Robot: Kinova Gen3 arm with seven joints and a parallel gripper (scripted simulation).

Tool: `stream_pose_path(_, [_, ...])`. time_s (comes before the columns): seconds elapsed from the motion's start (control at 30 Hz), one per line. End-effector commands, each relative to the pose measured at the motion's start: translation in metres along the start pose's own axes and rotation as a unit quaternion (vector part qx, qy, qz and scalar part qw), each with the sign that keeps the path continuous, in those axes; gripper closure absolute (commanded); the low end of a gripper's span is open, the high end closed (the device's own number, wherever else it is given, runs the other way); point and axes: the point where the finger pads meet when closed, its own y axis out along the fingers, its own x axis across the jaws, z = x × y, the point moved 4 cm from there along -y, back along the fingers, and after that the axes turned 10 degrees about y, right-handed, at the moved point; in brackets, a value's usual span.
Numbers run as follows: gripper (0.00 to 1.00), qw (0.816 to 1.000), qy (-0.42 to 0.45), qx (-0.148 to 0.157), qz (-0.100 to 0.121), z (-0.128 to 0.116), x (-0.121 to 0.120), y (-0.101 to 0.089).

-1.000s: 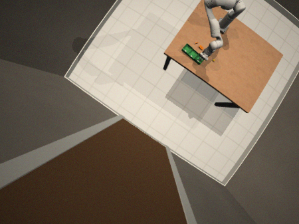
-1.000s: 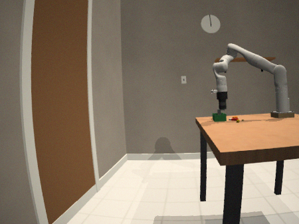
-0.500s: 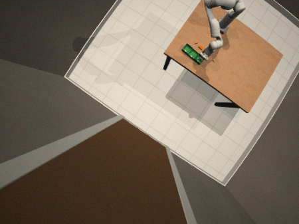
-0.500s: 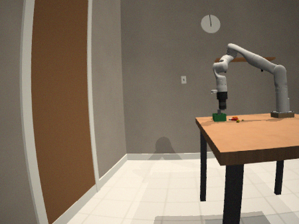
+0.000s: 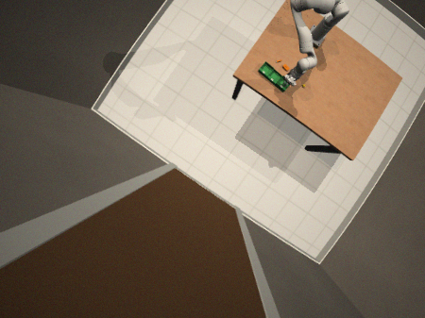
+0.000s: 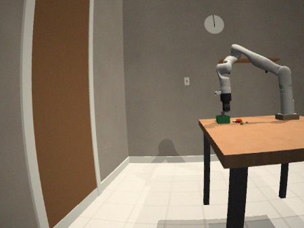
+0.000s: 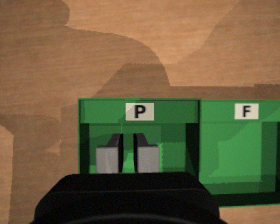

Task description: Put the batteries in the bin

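Observation:
In the wrist view my gripper (image 7: 128, 146) hangs low over the green bin marked P. Its fingers stand close together with a narrow gap, and I see nothing between them. The bin marked F (image 7: 240, 142) adjoins it on the right. No bin marked A shows in this view. In the overhead view the gripper (image 5: 290, 79) is at the near end of the green bin strip (image 5: 274, 76). Small orange things (image 5: 284, 66) lie on the table beside the strip, and another small piece (image 5: 304, 86) lies on the gripper's other side. They are too small to tell batteries from other items.
In the side view the bin strip (image 6: 223, 119) stands near the table's far left corner, with small red and yellow things (image 6: 239, 121) just right of it. The arm's base (image 6: 287, 116) stands at the table's back right. The table edge runs close to the bins.

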Motion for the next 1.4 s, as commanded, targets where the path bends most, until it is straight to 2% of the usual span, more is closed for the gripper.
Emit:
stream_pose_path(0.0, [0.69, 1.000, 0.000, 0.001, 0.000, 0.001, 0.000, -0.003])
stream_pose_path(0.7, [0.69, 1.000, 0.000, 0.001, 0.000, 0.001, 0.000, -0.029])
stream_pose_path(0.97, [0.69, 1.000, 0.000, 0.001, 0.000, 0.000, 0.000, -0.060])
stream_pose_path(1.17, [0.69, 1.000, 0.000, 0.001, 0.000, 0.001, 0.000, -0.060])
stream_pose_path(1.37, [0.69, 1.000, 0.000, 0.001, 0.000, 0.000, 0.000, -0.110])
